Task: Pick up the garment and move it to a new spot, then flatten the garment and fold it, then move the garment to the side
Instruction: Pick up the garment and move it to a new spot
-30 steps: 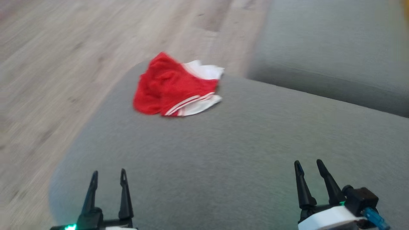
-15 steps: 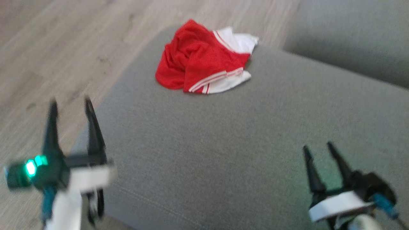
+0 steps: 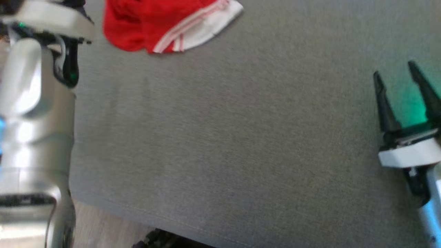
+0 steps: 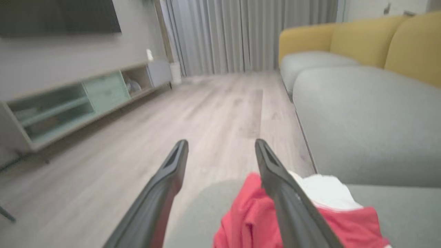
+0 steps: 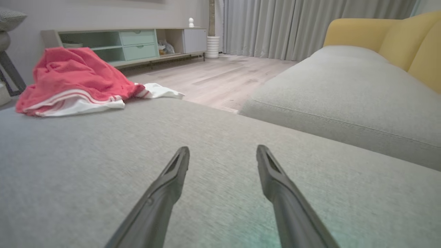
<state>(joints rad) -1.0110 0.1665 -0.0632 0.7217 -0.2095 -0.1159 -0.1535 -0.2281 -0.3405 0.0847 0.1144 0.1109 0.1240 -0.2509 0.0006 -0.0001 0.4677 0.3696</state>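
Garment [image 3: 165, 24], red w/ white panels and thin white stripes, lies crumpled on the gray seat cushion [image 3: 241, 137], near its far edge toward the left corner. The head view cuts off its upper part at the frame top. From the R wrist cam the garment [image 5: 72, 79] is a loose heap, w/ a white flap spread flat right at the cushion's far edge and wood floor [image 5: 220, 75] beyond.

L gripper [image 4: 221, 143] hangs over that corner, jaws spread wide, nothing btwn them. In the L wrist cam the garment [image 4: 248, 220] sits under and behind one finger; I can't tell if that finger touches the cloth. L forearm [image 3: 34, 120], pale silver, runs along the cushion's left edge in the head view.

R gripper [image 3: 394, 70] is over the cushion's right side, well apart from the garment, jaws released and empty, w/ a green glow on the fabric btwn the fingers. In the R wrist cam the R gripper [image 5: 223, 148] sits low over bare gray fabric.

A second gray seat section [image 5: 344, 103] lies past the cushion's far edge, toward the right, w/ yellow backrests [image 5: 379, 34] behind it. A low cabinet [image 5: 131, 43] w/ mint drawers stands by the wall, next to gray curtains [image 5: 293, 24].
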